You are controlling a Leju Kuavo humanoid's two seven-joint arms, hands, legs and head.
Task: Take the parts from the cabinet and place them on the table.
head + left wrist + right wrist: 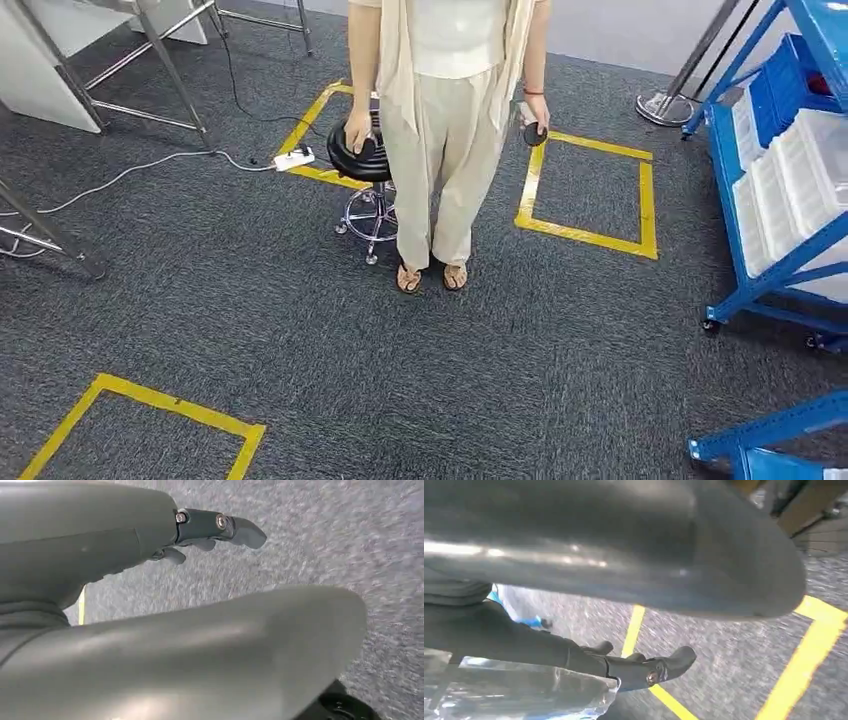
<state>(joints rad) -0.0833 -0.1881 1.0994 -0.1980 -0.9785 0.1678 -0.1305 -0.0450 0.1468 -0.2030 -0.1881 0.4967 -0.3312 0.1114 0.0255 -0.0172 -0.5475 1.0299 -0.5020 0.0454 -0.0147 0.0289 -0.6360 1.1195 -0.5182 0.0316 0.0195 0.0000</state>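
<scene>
A: Head view?
B: A blue metal cabinet with clear plastic bins [790,190] stands far right; a person in beige [445,120] waits mid-floor.
A: Left wrist?
B: The left hand [165,580] hangs over grey carpet, fingers extended, holding nothing.
A: Right wrist?
B: The right hand [624,630] is open and holds nothing; clear plastic shows below it.

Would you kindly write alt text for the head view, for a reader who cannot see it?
A person stands on grey carpet, one hand in front of a black stool, the other holding a small dark object. Yellow tape squares mark the floor; a blue cabinet with bins stands at right.
</scene>
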